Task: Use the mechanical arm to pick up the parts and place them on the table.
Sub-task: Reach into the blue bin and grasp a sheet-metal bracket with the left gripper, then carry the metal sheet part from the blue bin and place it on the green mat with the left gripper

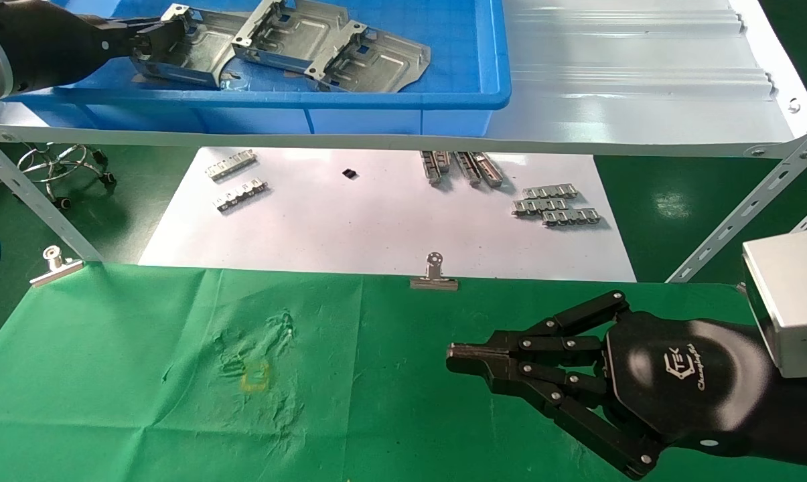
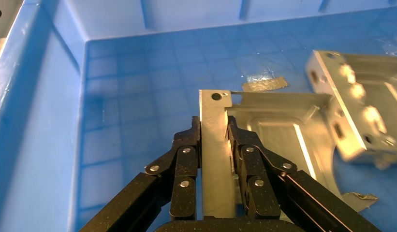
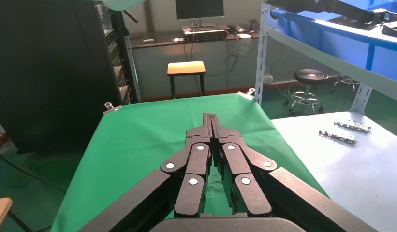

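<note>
Three grey sheet-metal parts lie in a blue bin (image 1: 403,100) on the shelf. My left gripper (image 1: 150,41) reaches into the bin from the left and is closing on the side flange of the leftmost part (image 1: 192,50); in the left wrist view the left gripper (image 2: 214,128) has that flange (image 2: 215,145) between both fingers. Two more parts (image 1: 289,30) (image 1: 376,60) lie overlapping to the right; one shows in the left wrist view (image 2: 360,101). My right gripper (image 1: 457,355) hovers shut and empty over the green table (image 1: 142,415); it also shows in the right wrist view (image 3: 212,118).
A white sheet (image 1: 376,227) behind the green cloth holds several small toothed metal strips (image 1: 557,204). Silver binder clips (image 1: 434,274) (image 1: 55,262) hold the cloth's far edge. A pale ribbed metal shelf (image 1: 644,87) with slanted struts spans above. The cloth is wrinkled at the left-middle (image 1: 262,361).
</note>
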You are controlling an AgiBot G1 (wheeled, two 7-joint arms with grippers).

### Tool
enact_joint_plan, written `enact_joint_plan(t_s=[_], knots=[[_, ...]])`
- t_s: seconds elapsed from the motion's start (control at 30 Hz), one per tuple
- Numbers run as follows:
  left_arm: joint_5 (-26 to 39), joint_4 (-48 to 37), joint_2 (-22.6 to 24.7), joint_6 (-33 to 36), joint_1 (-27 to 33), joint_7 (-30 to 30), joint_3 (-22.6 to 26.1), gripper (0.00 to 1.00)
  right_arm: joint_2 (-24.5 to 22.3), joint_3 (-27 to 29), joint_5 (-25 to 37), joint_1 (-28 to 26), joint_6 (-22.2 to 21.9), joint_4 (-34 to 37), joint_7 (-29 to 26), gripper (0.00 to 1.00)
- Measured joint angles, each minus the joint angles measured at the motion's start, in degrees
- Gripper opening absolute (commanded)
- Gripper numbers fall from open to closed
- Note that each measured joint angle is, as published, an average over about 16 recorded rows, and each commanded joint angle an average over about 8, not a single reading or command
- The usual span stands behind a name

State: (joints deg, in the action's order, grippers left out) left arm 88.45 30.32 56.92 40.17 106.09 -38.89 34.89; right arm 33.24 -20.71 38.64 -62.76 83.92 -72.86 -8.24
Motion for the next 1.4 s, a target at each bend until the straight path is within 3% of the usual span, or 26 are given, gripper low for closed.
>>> enact_joint_plan(t_s=[0.27,0.5,0.7,1.0,1.2,1.4], knots=[[-2.5,3.6,-1.1,-1.6,-1.6,3.3,-2.0,0.00,0.0,0.0,0.0,0.0,0.0,0.0,0.0,0.00],[-9.7,9.8,-4.0,2.7,-4.8,10.4,-6.1,0.00,0.0,0.0,0.0,0.0,0.0,0.0,0.0,0.00],[-18.4,13.9,-7.2,13.0,-7.9,20.0,-10.2,0.00,0.0,0.0,0.0,0.0,0.0,0.0,0.0,0.00],[-29.7,12.4,-10.8,35.5,-10.8,34.8,-14.0,0.00,0.0,0.0,0.0,0.0,0.0,0.0,0.0,0.00],[-33.7,10.9,-13.2,46.6,-12.4,42.3,-12.7,0.00,0.0,0.0,0.0,0.0,0.0,0.0,0.0,0.00],[-34.3,11.8,-15.7,51.1,-14.7,49.1,-8.3,0.00,0.0,0.0,0.0,0.0,0.0,0.0,0.0,0.00]])
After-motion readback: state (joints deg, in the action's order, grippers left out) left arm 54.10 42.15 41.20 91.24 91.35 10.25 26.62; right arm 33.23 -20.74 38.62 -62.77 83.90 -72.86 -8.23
